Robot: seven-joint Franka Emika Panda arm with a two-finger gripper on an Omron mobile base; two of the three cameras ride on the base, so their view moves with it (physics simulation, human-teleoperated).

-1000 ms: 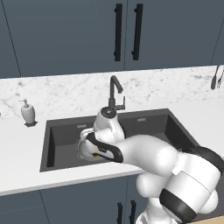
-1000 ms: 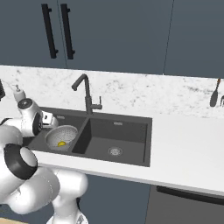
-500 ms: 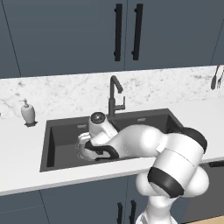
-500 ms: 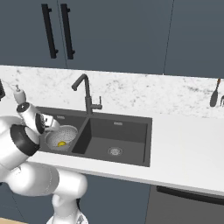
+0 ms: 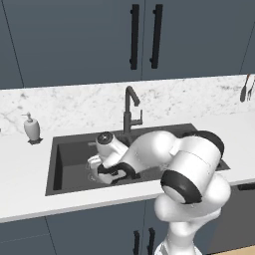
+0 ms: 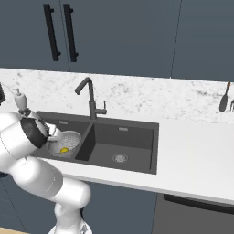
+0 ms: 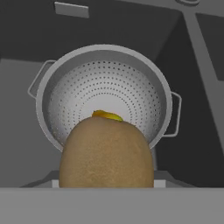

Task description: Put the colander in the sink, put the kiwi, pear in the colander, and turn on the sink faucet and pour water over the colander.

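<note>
the kiwi [image 7: 106, 153] is pinched in the hand [image 5: 115, 173], straight above the colander [image 7: 103, 94]. the pear [image 7: 107, 115] is seen below it. it should be lowered a little, then released over the bowl's middle.

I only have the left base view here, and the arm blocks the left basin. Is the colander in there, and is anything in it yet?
Observer: Yes. The right base view shows the colander in the left basin of the sink, with the pear on its bottom.
Operator: And the kiwi?
Observer: The hand view shows the kiwi held in the gripper above the colander, not in it yet.
Operator: Water on?
Observer: No stream shows at the sink faucet.
</note>
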